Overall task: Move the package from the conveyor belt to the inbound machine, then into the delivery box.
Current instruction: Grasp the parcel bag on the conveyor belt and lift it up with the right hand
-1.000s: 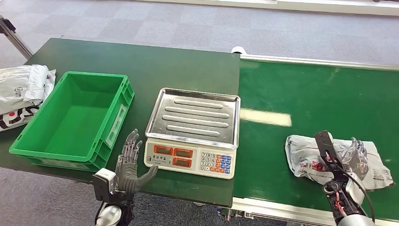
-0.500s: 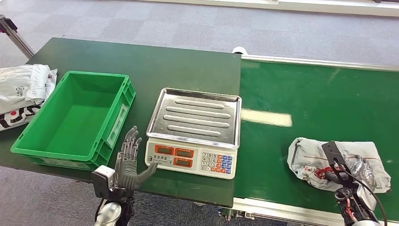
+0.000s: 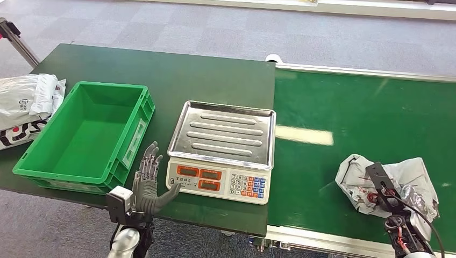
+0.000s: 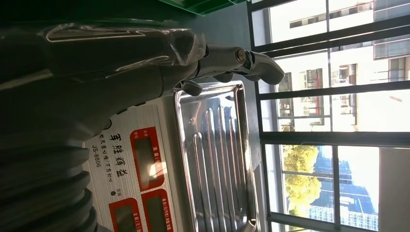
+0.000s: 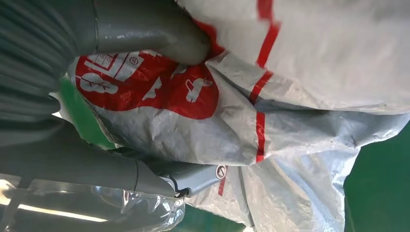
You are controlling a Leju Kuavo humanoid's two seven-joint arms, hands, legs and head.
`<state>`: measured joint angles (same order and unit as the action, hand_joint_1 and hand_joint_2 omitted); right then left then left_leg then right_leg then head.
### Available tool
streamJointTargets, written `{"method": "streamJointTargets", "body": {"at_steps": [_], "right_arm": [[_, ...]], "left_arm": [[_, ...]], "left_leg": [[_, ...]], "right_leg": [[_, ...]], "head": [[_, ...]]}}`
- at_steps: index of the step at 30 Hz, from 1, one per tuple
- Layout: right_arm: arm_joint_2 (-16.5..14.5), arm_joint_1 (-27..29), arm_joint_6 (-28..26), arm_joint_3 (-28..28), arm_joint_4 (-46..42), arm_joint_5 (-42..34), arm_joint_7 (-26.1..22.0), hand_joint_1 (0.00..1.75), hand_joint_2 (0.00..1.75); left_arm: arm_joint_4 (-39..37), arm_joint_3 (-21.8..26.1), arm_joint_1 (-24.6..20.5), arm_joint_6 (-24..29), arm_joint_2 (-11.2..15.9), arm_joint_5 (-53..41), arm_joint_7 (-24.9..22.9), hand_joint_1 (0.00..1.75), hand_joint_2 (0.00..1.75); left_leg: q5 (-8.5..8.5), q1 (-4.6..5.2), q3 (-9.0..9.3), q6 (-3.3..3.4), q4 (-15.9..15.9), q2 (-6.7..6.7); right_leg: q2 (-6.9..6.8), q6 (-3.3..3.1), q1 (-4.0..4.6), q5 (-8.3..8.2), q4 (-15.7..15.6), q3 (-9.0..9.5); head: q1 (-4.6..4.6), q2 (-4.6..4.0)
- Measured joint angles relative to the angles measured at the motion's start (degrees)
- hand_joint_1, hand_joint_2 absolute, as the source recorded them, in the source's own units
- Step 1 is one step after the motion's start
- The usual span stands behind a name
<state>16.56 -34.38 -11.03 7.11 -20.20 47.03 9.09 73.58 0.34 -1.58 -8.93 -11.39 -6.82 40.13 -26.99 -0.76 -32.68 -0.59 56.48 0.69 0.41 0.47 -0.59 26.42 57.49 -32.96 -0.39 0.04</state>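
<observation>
Right hand [image 3: 411, 199] grips package [image 3: 387, 177] (belt's near edge).

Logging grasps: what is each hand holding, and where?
Right hand grips the crumpled grey plastic package at its near red-printed edge. Left hand holds nothing.

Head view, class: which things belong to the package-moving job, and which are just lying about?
Job: package in the right hand; conveyor belt; scale; green crate.
Lying about: white bags beside the crate; left hand, idle.
</observation>
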Motion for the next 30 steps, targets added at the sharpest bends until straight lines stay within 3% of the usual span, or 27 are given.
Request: {"method": "streamJointTargets", "body": {"at_steps": [5,13,15,19,23,26,30], "right_arm": [[-0.6,0.0,-0.8,3.0,0.0,3.1,-3.2,1.75,1.75],[-3.2,-0.3,-2.5,8.4,-0.7,2.4,-15.4,1.75,1.75],[-4.0,-0.3,-3.0,9.6,-1.6,0.9,-21.0,1.75,1.75],[-6.3,-0.1,-2.2,12.6,-5.6,-6.3,-37.1,1.75,1.75],[-9.8,2.9,2.5,15.4,-15.8,-17.8,-47.5,1.75,1.75],[-12.1,7.2,2.6,15.3,-26.2,-23.6,-49.0,1.75,1.75],[-14.2,12.6,-4.2,11.1,-40.4,-26.5,-49.3,1.75,1.75]], "left_arm": [[-0.2,0.3,-0.2,-0.2,-0.1,-0.1,0.0,0.0,1.75],[-0.2,0.8,-0.4,0.0,-0.4,-0.1,0.0,0.0,1.75],[-0.1,0.9,-0.3,0.0,-0.5,-0.1,0.0,0.0,1.75],[0.0,1.1,-0.4,0.3,-0.6,-0.1,0.0,0.0,1.75],[-0.1,0.9,-0.7,2.2,-0.7,0.0,0.0,0.0,1.75],[-0.1,0.6,-1.4,3.2,-0.8,0.2,0.0,0.0,1.75],[-0.1,0.0,-2.3,4.8,-0.8,0.1,0.0,0.0,1.75]], "left_leg": [[0.0,-0.01,-0.01,0.0,0.0,0.0],[0.0,-0.01,-0.1,0.0,0.0,0.01],[0.0,-0.01,-0.13,0.0,0.0,0.01],[0.0,-0.01,-0.11,0.0,0.0,0.0],[0.0,-0.02,-0.14,0.0,0.0,0.07],[0.0,-0.02,-0.18,-0.01,0.0,0.07],[-0.01,-0.01,-0.24,0.0,0.0,-0.02]], "right_leg": [[0.01,0.0,0.01,0.0,0.0,-0.01],[0.0,0.0,0.02,0.0,0.0,-0.07],[0.0,0.0,0.02,0.0,0.0,-0.08],[0.0,0.0,0.02,0.0,0.0,-0.13],[-0.06,0.0,0.02,0.01,0.0,-0.15],[-0.06,0.0,0.02,0.02,0.0,-0.17],[0.0,0.0,0.02,0.01,0.0,-0.23]], "head": [[-0.02,0.0],[-0.01,0.0],[-0.01,0.0],[-0.01,0.0],[-0.01,0.0],[-0.01,0.0],[-0.01,0.0]]}}
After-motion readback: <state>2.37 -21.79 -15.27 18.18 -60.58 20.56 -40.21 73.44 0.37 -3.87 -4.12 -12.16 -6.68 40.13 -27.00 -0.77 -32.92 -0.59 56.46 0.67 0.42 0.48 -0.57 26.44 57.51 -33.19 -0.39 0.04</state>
